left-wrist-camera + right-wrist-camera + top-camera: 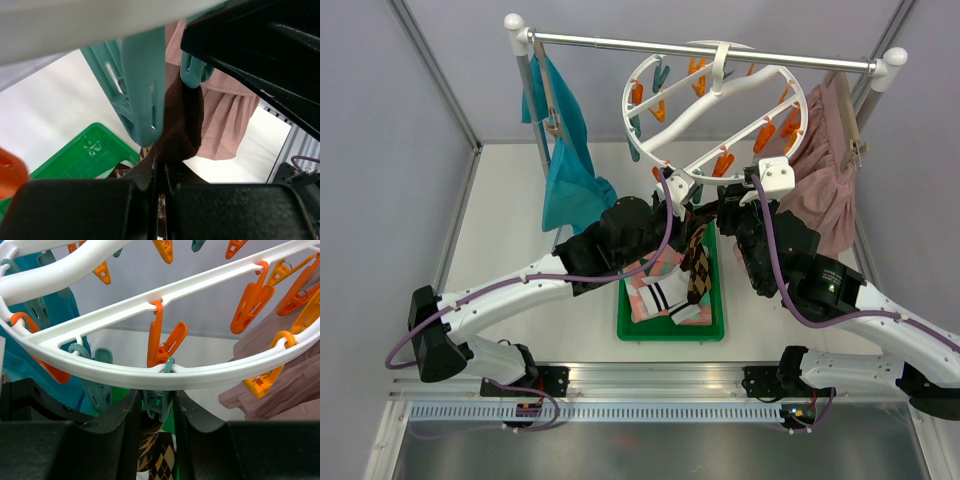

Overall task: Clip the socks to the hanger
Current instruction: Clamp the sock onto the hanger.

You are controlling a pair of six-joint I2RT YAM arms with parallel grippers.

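Observation:
The round white hanger (715,110) with orange and teal clips hangs from the rail. My left gripper (682,215) (161,167) is shut on a brown argyle sock (182,125) (697,262), lifted above the tray. The sock's dark cuff reaches up to a teal clip (192,70) under the ring's near rim (165,375). My right gripper (720,210) (156,405) is shut on that teal clip (159,402), one finger pressing each side. The argyle sock (160,460) hangs just below it. I cannot tell whether the clip bites the cuff. More socks (660,295) lie in the tray.
A green tray (670,330) sits between the arms. A teal garment (570,170) hangs at the left of the rail (620,42) and a dusty-pink skirt (825,180) at the right. Another teal clip (145,90) hangs close beside the sock.

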